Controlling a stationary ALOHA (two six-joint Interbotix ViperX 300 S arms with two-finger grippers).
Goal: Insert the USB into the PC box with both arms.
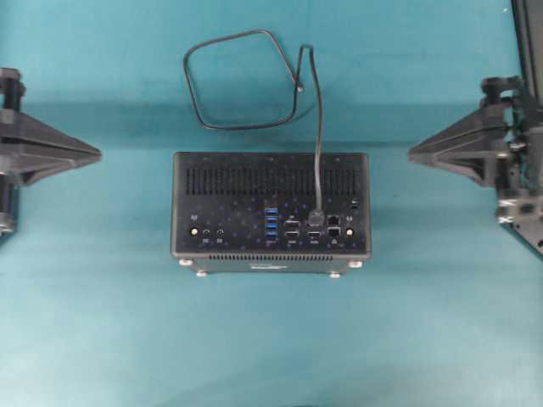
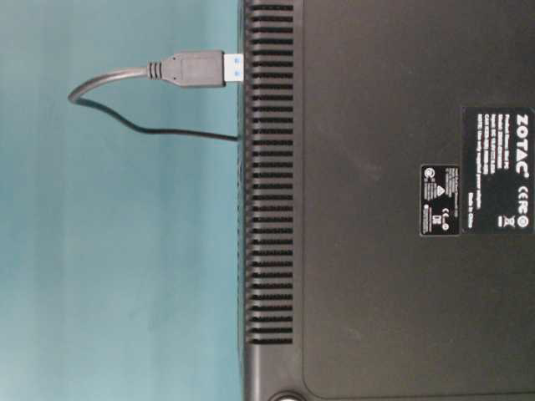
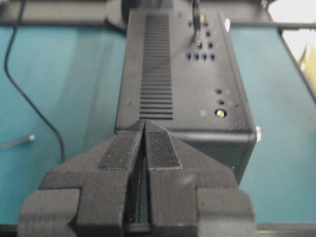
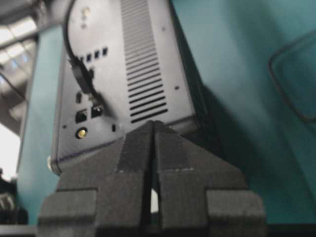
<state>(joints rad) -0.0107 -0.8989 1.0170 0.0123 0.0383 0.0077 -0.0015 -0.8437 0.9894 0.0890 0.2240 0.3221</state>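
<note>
Now we are scanning the overhead view from left to right. At the far left our left gripper [image 1: 95, 154] is sitting with its fingers pressed together, clenched on nothing, its tip pointing toward the middle and well apart from everything on the teal table [image 1: 102, 322]. The left wrist view is showing the same: the two fingers [image 3: 121, 150] are meeting at their tips, with the short end of the case ahead of them.

Moving inward, we are seeing the USB [image 1: 242, 80] cable lying in a wide loop on the cloth behind the PC box [image 1: 271, 208]. From the loop's right side the cable is running forward over the box's vent grille [image 1: 271, 180], and the plug [image 1: 316, 218] is sitting on the port face, right of the blue ports [image 1: 271, 225]. The table-level view is showing the plug [image 2: 194, 68] with its blue tip touching the box's edge; how deep it is sitting we cannot tell. The box is resting in the middle of the table, silver feet [image 1: 186, 262] along its near edge.

Nothing is lying between either gripper and the box.

At the far right our right gripper [image 1: 413, 153] is mirroring the left, fingers [image 4: 136, 148] clenched together and empty, well apart from the box.
</note>
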